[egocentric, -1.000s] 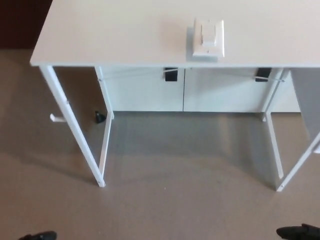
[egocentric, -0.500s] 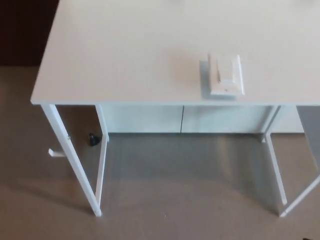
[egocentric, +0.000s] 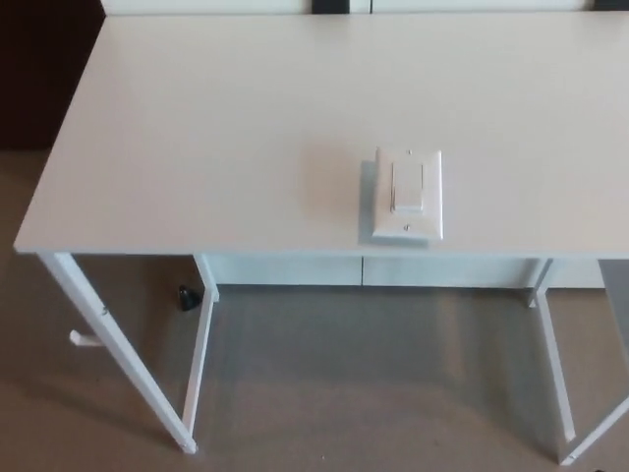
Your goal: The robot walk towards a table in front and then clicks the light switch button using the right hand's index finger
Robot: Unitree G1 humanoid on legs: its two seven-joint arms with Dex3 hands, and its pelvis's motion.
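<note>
**Switch on the near edge of a white table, no robot hand in sight**

A white table (egocentric: 197, 128) fills the upper two thirds of the head view, its top plain and flat. The light switch (egocentric: 408, 194) lies on that top, a white rectangular plate with a raised rocker in its middle (a small screw dot shows above and below the rocker). It sits right of centre and close to the table's near edge, its long side running away from the robot, its lower end just short of the edge. A faint shadow falls to its left.

Below the tabletop, slim white legs (egocentric: 201, 359) slope down to a grey-brown carpeted floor (egocentric: 364, 393), two on the left and two on the right. A small black object (egocentric: 186, 297) rests on the floor behind the left legs, and a short white stub (egocentric: 84, 339) sticks out beside the outer left leg. A white panel runs along under the far side of the table.

Neither of the robot's hands appears, so the state of their fingers cannot be told.
</note>
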